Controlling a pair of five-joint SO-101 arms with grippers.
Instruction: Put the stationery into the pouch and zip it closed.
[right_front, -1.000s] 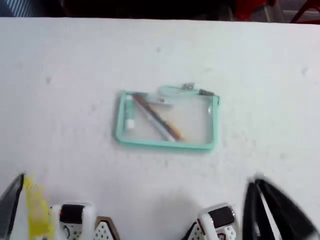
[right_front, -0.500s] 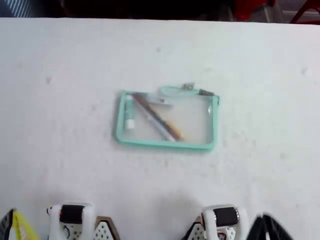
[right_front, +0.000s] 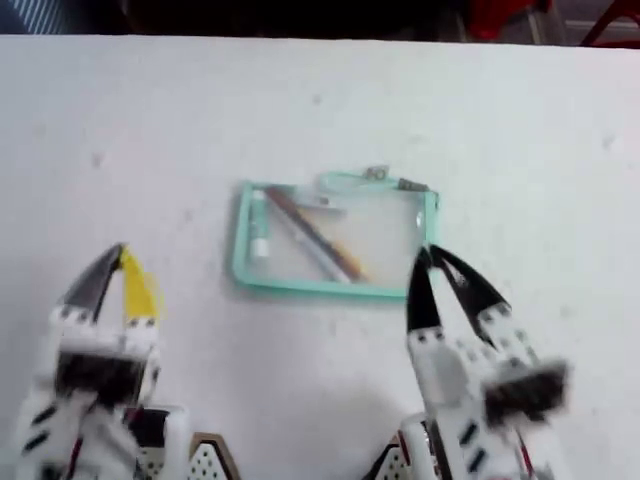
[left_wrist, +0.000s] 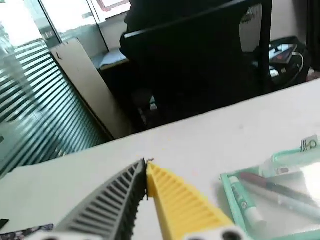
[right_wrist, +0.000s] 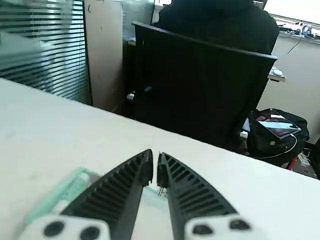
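Note:
A clear pouch with a mint-green border lies flat at mid table, also seen in the left wrist view as the pouch. Inside it lie a white glue stick, a brown pen and a white pen. Its zip pull sits on the far edge. My left gripper, grey and yellow fingers together, hovers to the pouch's front left, shut and holding nothing. My right gripper, black fingers together, hangs over the pouch's front right corner, shut.
The white table is bare around the pouch. Its far edge meets a dark room with a black chair and glass blinds. The arm bases stand at the near edge.
Both arms have risen from the near edge and swung forward toward the pouch; the right gripper's tip now overlaps its front right corner. The pouch has not moved.

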